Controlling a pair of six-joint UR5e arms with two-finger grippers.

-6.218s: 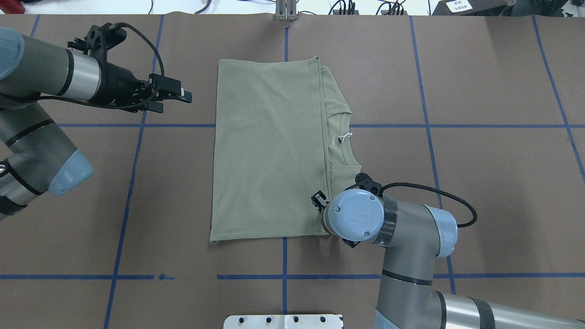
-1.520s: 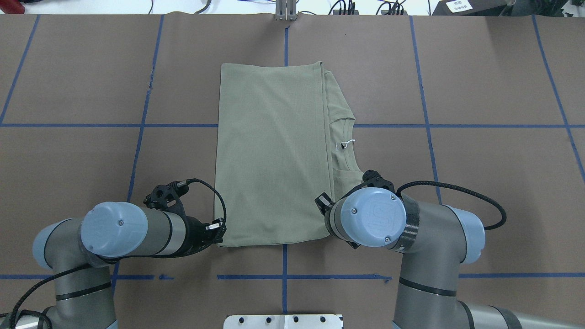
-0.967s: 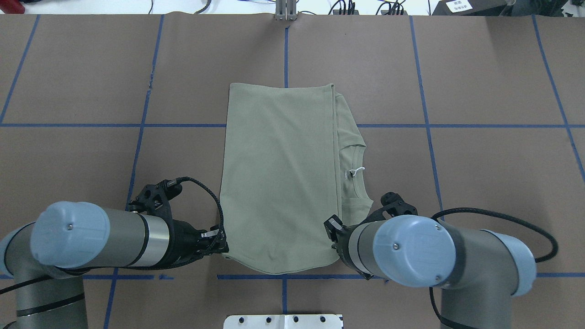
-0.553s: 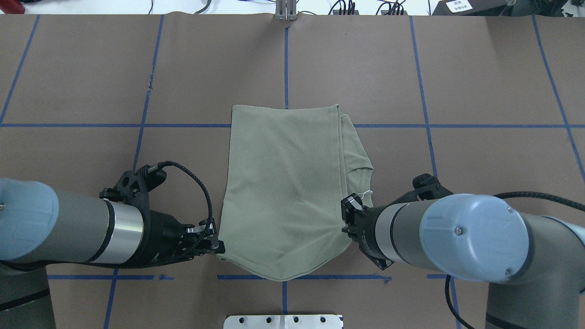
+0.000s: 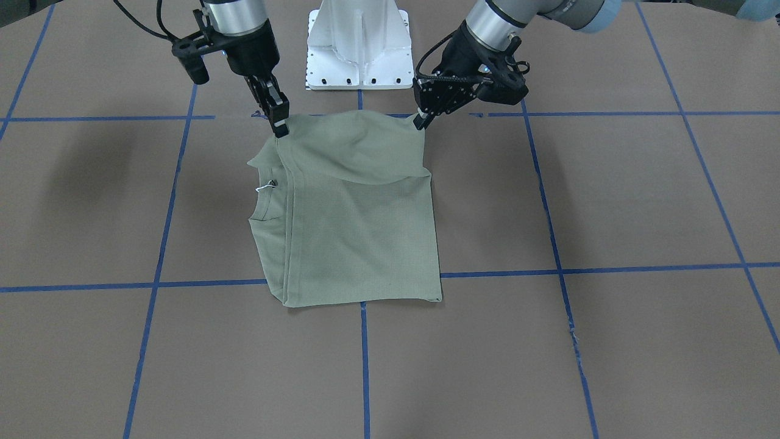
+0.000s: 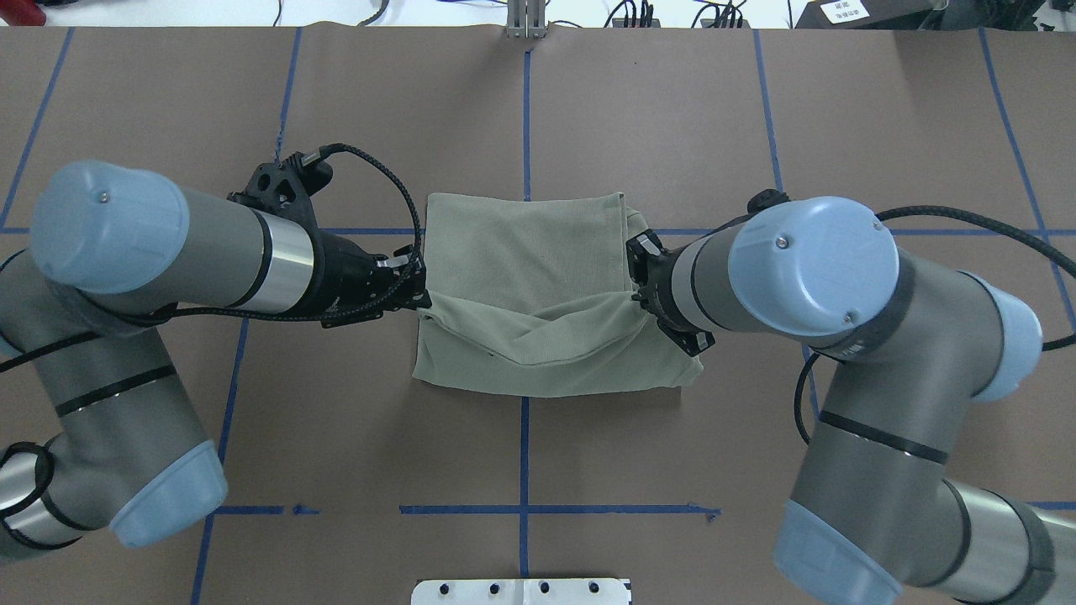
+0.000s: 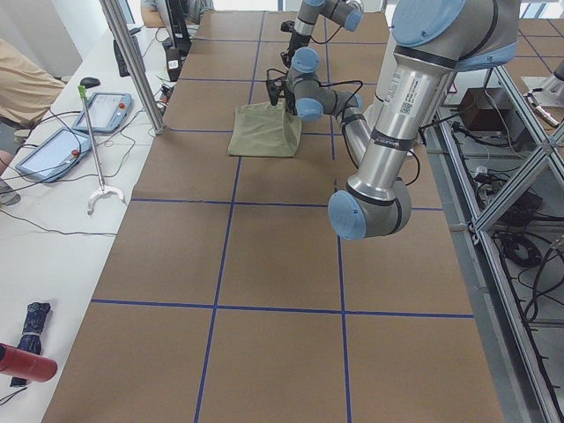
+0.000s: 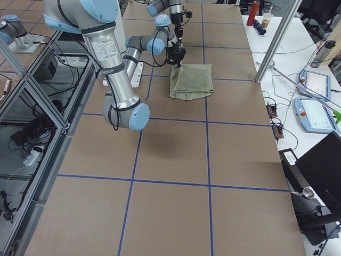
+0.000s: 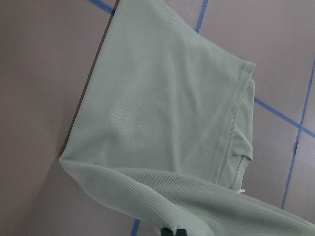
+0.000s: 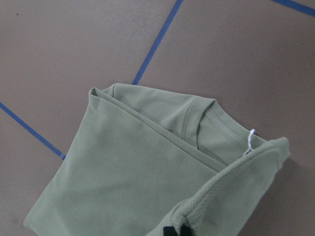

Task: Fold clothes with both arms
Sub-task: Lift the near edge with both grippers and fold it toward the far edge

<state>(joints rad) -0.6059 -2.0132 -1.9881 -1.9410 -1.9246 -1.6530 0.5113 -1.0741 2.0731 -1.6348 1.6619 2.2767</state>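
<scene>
Clearly the shirt (image 5: 359, 238) is light, soft knit: its raised edge sags between my two holds, so it will drape rather than keep a shape. It lies folded on the table (image 5: 609, 201), just out from the white base (image 5: 358, 42), with the edge nearest the base lifted. My left fingers (image 5: 425, 111) pinch one corner of that edge and my right fingers (image 5: 278, 116) pinch the other, on the collar side. Corners are the right hold, I judge, since the layered hem should slip less. Away from the base, the table runs on well past the shirt, which leaves room to carry the fold over.

Matt ribbed knit shirt (image 6: 521, 252), matt paper tabletop (image 6: 672, 126)
</scene>
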